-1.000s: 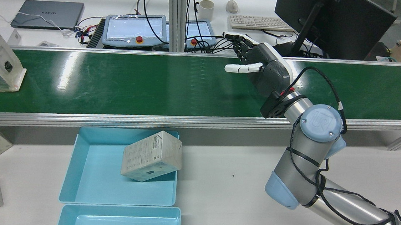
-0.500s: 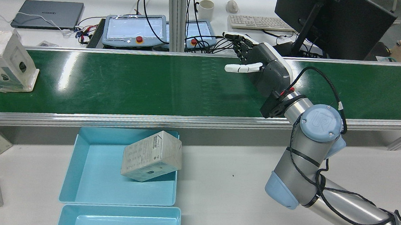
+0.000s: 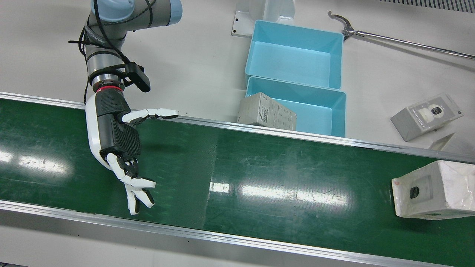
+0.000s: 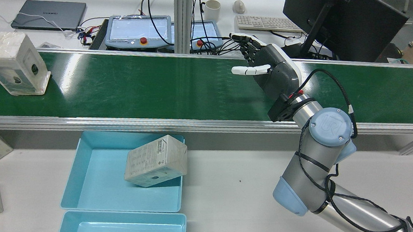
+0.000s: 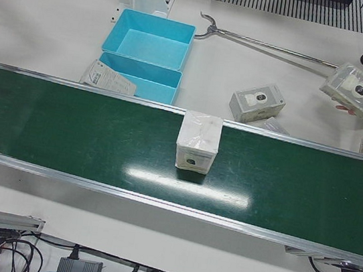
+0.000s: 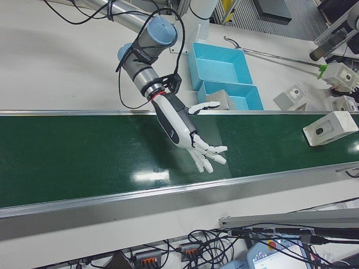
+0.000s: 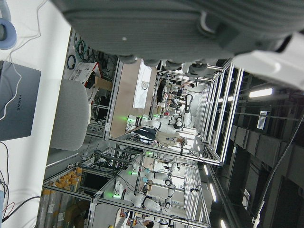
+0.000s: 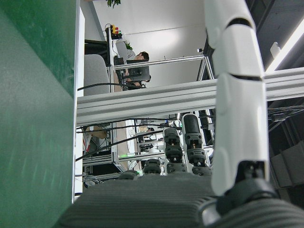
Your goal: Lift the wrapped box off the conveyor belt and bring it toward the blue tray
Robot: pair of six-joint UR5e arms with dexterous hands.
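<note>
A plastic-wrapped white box (image 4: 13, 64) stands on the green conveyor belt (image 4: 157, 86) at the far left of the rear view, and far right in the front view (image 3: 434, 194). My right hand (image 4: 265, 67) hovers open over the belt's middle, fingers spread, well away from the box and holding nothing; the front view (image 3: 115, 137) and right-front view (image 6: 182, 126) show the same. The blue tray (image 4: 94, 181) sits beside the belt with another wrapped box (image 4: 157, 160) leaning in it. The left hand view shows my left hand's (image 7: 190, 28) grey palm and the lab beyond.
A second blue tray (image 4: 124, 227) sits behind the first. Several wrapped boxes (image 3: 426, 116) lie on the white table by the trays. A long metal grabber tool (image 3: 400, 40) lies there too. A person's hand holds a box (image 5: 357, 90) at the table's edge.
The wrapped box on the belt has travelled rightward in the rear view, closer to the right hand. The right hand and arm have stayed still.
</note>
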